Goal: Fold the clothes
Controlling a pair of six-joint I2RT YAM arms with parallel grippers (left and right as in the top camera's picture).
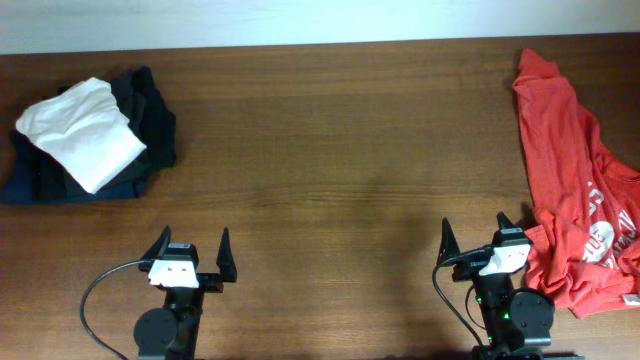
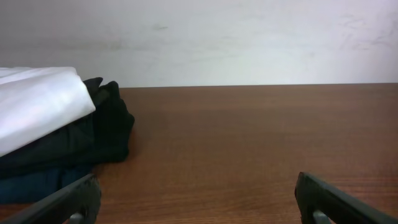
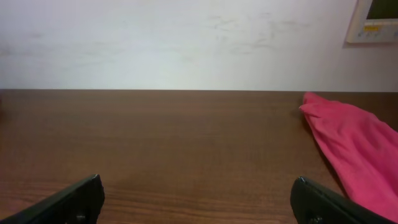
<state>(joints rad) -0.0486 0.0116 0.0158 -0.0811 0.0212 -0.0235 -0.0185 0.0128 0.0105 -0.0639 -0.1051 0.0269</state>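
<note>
Overhead: left pincer (image 1: 192, 240) and right pincer (image 1: 474, 230) gape empty.

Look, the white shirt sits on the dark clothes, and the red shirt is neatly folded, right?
No. The red shirt lies loose and rumpled, not folded, as the overhead view shows. The white shirt does sit on the dark clothes.

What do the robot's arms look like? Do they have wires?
Both arms are black. The left end effector and right end effector each have two pointy black fingers, like little horns, with a white block behind them. A thin black cable curls beside the left arm's round base. A tiny green light glows on the right arm.
</note>
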